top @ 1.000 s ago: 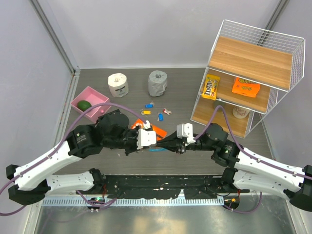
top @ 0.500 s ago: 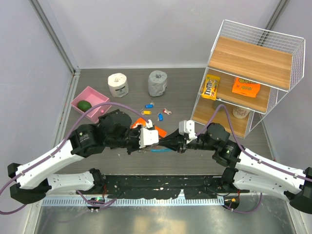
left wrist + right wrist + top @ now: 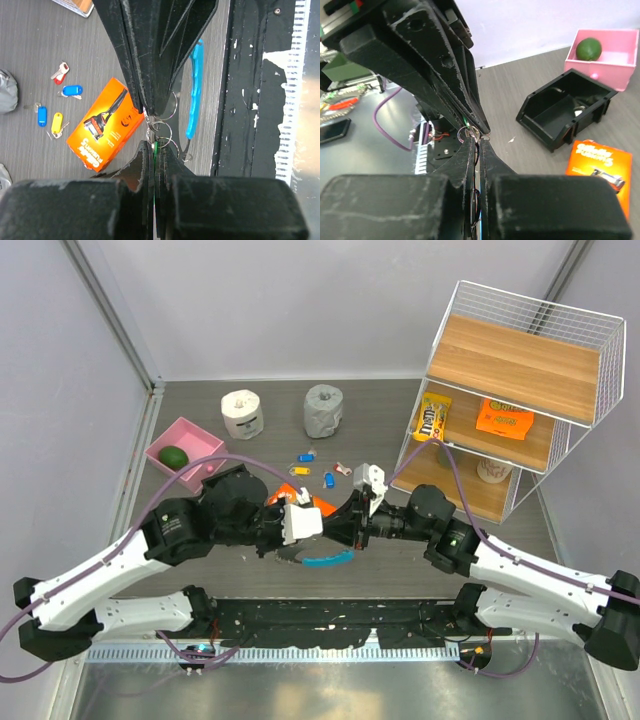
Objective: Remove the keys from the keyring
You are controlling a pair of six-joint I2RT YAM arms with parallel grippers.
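Observation:
The keyring is a slim light-blue curved band (image 3: 326, 562). It hangs from a short chain of small metal rings (image 3: 160, 131); the band also shows in the left wrist view (image 3: 195, 90). My left gripper (image 3: 328, 533) and right gripper (image 3: 348, 532) meet tip to tip above the table's front. Both are shut on the rings. In the left wrist view my left gripper (image 3: 153, 146) pinches from below and the right one (image 3: 150, 109) from above. The right wrist view shows the same meeting (image 3: 479, 141). The grey key cluster is out of view.
An orange razor box (image 3: 318, 504) lies just behind the grippers. Small blue, yellow and pink tagged keys (image 3: 328, 478) lie beyond it. A black bin (image 3: 565, 112), a pink bin (image 3: 172, 437), a white roll (image 3: 242, 413), a grey roll (image 3: 323, 410) and a wire shelf (image 3: 510, 390) stand farther off.
My right wrist has turned, with its gripper staying nearly in place. The light-blue band has dropped lower and shows fully below the two grippers.

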